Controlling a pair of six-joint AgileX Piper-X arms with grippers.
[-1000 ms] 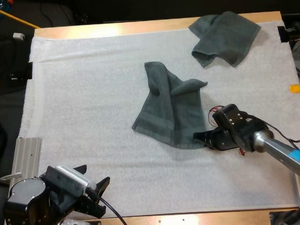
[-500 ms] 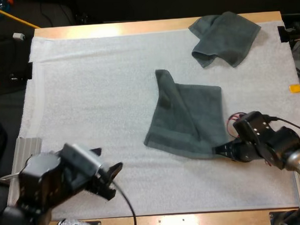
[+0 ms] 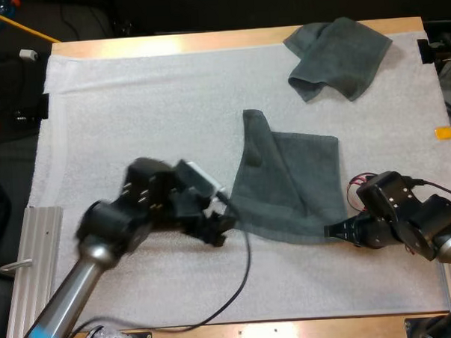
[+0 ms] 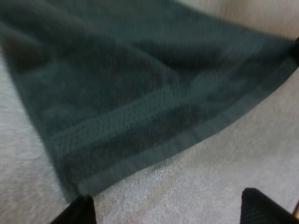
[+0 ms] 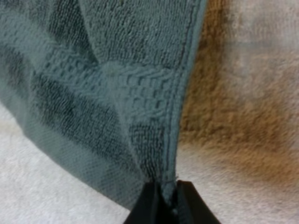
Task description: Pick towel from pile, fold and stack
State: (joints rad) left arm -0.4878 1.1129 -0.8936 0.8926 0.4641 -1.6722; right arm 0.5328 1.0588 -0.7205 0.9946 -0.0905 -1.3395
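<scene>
High view: white mat (image 3: 133, 106) covers the wooden tabletop (image 3: 167, 43); right fingers (image 5: 188, 206) pinch the spread towel (image 3: 293, 181) by a corner, left fingers (image 4: 77, 212) parted beside it, crumpled towel (image 3: 340, 55) beyond.

A white mat (image 3: 133, 106) covers nearly all of the wooden table (image 3: 167, 43) we look down on, leaving bare wood along the far and near edges. Light glares off the far strip. At our left, a ribbed metal plate (image 3: 37, 237) lies beside the mat, with dark floor (image 3: 8, 163) beyond it.
</scene>
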